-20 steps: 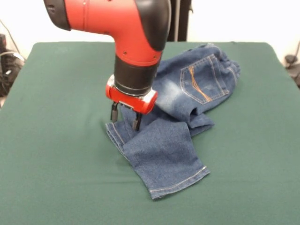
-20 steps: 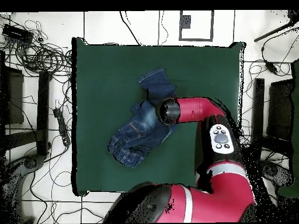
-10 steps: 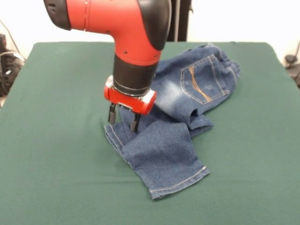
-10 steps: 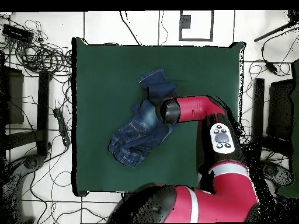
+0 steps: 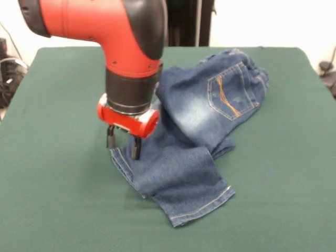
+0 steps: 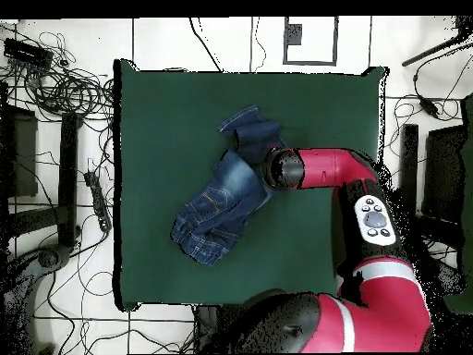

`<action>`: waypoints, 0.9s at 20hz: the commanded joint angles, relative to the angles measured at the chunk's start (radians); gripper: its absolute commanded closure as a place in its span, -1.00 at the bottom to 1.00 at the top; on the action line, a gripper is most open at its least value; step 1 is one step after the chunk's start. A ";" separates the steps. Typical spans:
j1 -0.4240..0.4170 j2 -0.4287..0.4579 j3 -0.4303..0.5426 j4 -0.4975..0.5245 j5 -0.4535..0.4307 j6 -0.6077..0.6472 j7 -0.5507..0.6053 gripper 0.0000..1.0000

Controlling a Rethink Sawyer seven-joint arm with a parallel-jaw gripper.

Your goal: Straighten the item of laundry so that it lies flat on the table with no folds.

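Gripper (image 5: 124, 144) open on the soft, limp jeans (image 5: 197, 131) at a leg's stitched hem on the counter (image 5: 58, 189); hems offer firmer hold

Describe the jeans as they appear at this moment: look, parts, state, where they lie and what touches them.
The jeans are small, blue denim with faded whitish patches, a gathered waistband at the far end and a back pocket with orange stitching. They lie crumpled on the green table, right of centre in the front view, one leg stretching toward the camera with its hem showing and cloth folded over beside it. The claw stands at the stitched hem on the left, fingers on the denim.
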 commanded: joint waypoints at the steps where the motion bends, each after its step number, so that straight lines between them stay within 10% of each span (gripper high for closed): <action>1: -0.050 0.002 0.168 -0.071 0.017 -0.009 -0.190 -1.00; 7: -0.069 -0.016 0.188 -0.085 0.035 0.073 -0.193 -1.00; 8: -0.069 -0.015 0.190 -0.093 0.031 0.094 -0.189 1.00; 18: -0.058 -0.022 0.187 -0.155 0.056 0.225 -0.211 1.00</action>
